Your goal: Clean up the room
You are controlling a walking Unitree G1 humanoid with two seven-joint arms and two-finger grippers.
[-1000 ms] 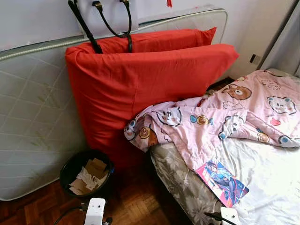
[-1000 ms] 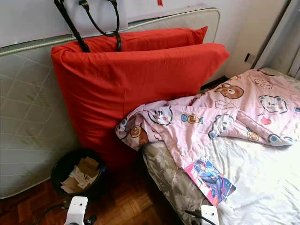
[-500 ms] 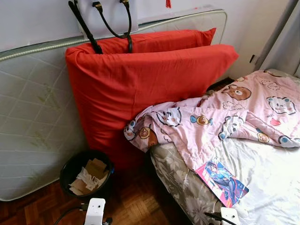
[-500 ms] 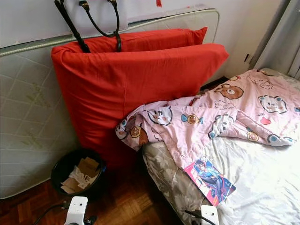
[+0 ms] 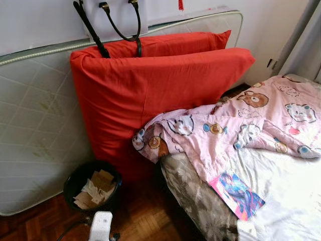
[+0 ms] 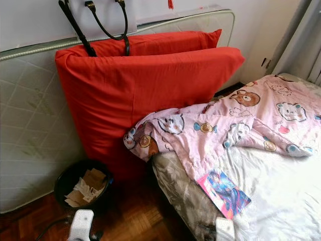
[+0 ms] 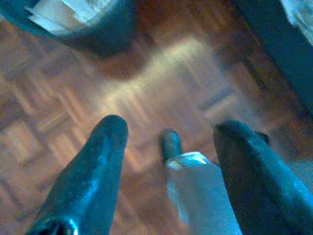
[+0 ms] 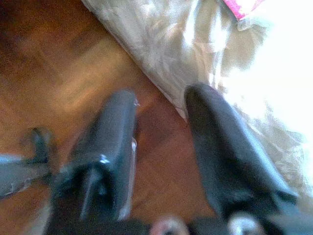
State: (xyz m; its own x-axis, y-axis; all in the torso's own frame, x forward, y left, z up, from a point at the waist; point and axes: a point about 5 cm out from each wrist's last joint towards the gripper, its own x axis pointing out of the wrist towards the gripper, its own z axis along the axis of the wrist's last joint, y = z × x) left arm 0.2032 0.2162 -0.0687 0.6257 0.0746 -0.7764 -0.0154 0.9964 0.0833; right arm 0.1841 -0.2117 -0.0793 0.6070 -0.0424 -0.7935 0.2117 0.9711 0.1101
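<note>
While both arms hang low near the parquet floor (image 5: 145,216), plan your approach from the big things down. The bed (image 5: 281,196) fills the right side, and the pink cartoon quilt (image 5: 241,125) is bunched across it, one corner spilling off the near edge toward the red cushions (image 5: 150,85) propped on the upright mattress (image 5: 35,125). Take that hanging corner first and draw it back along the bed. The comic book (image 5: 236,195) lies flat near the bed's edge, its long axis running diagonally toward you and to your right; grip a short end. The black bin (image 5: 92,187) of paper scraps stands on the floor. The left end effector (image 7: 166,147) is released, fingers spread; the right end effector (image 8: 159,127) likewise gapes empty beside the bed's edge.
</note>
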